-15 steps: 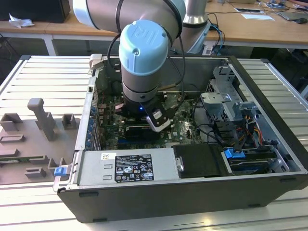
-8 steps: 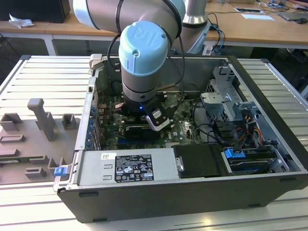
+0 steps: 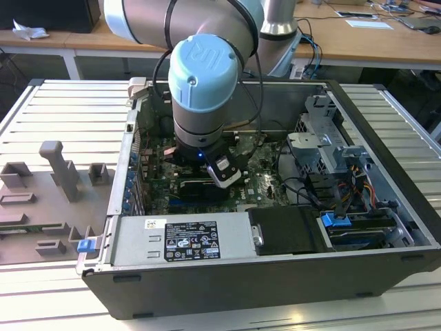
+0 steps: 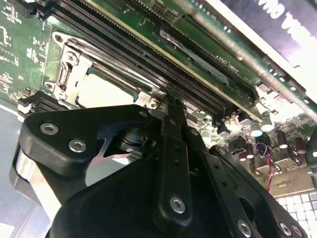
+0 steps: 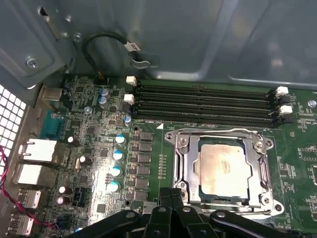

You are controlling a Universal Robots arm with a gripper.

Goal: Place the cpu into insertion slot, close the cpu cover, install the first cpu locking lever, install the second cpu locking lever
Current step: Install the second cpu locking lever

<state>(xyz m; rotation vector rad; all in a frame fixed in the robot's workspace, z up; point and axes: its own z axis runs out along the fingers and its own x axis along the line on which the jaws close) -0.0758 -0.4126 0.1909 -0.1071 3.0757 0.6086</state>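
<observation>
Claw: my claw (image 5: 171,196) has its fingers pressed together, holding nothing, tips low at the socket's near edge.
Cpu: I see the cpu (image 5: 224,168) just beyond the tips, lying flat in the slot (image 5: 190,166).
Cover: the cover (image 5: 260,166) lies down around the chip.
Memory slots: the memory slots (image 5: 203,104) run past the socket, farther from the claw.
Case: all of it sits inside the open case (image 3: 386,138).

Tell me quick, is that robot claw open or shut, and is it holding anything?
Gripper: shut, fingers pressed together, holding nothing visible; its tip sits at the edge of the cpu cover, which lies closed over the cpu.
</observation>
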